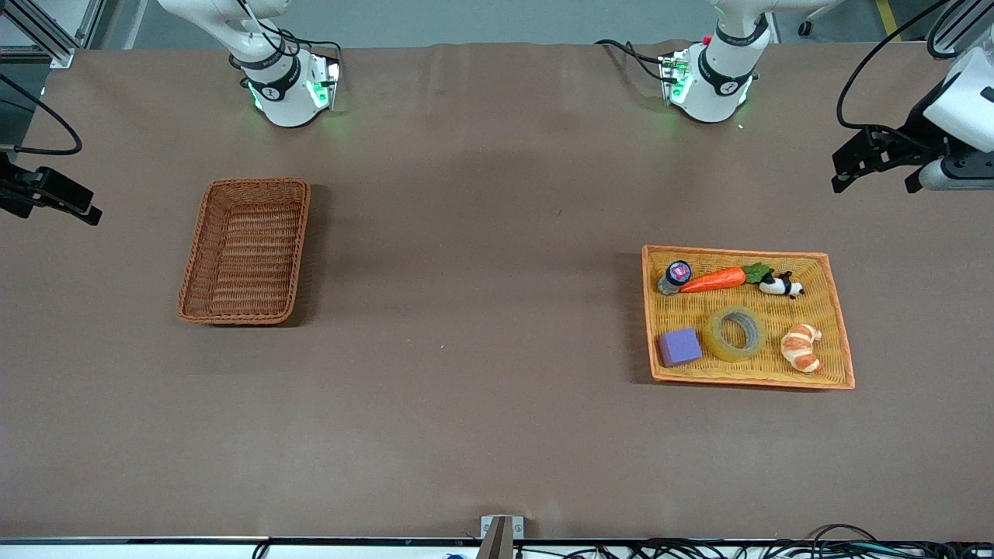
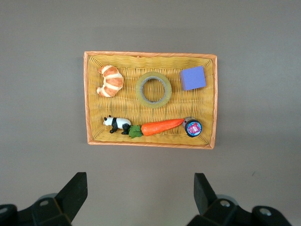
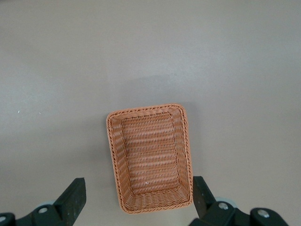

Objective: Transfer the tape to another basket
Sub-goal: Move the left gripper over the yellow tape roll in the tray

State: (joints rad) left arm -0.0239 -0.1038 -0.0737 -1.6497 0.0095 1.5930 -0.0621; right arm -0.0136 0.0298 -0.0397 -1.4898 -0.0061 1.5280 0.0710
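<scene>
In the front view, the tape (image 1: 735, 333) is seen lying flat in the yellow tray (image 1: 842, 365) between a purple cube (image 1: 680, 347) and a croissant (image 1: 801, 347), well apart from the basket (image 1: 245, 250) toward the right arm's end of the worktop (image 1: 466, 310). In the left wrist view, the left hand (image 2: 140, 193) is shown spread wide and empty above the worktop beside the tray. In the right wrist view, the right hand (image 3: 139, 195) is likewise held wide open, holding nothing, over the basket's edge.

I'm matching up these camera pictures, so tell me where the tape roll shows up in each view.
Front view: the tape lies in the yellow tray, between the purple cube and the croissant.
Left wrist view: same tape, mid-picture, again between croissant and cube.
Right wrist view: not in it; only the empty brown basket shows.
Shared landmark: the carrot, also in the left wrist view.
</scene>
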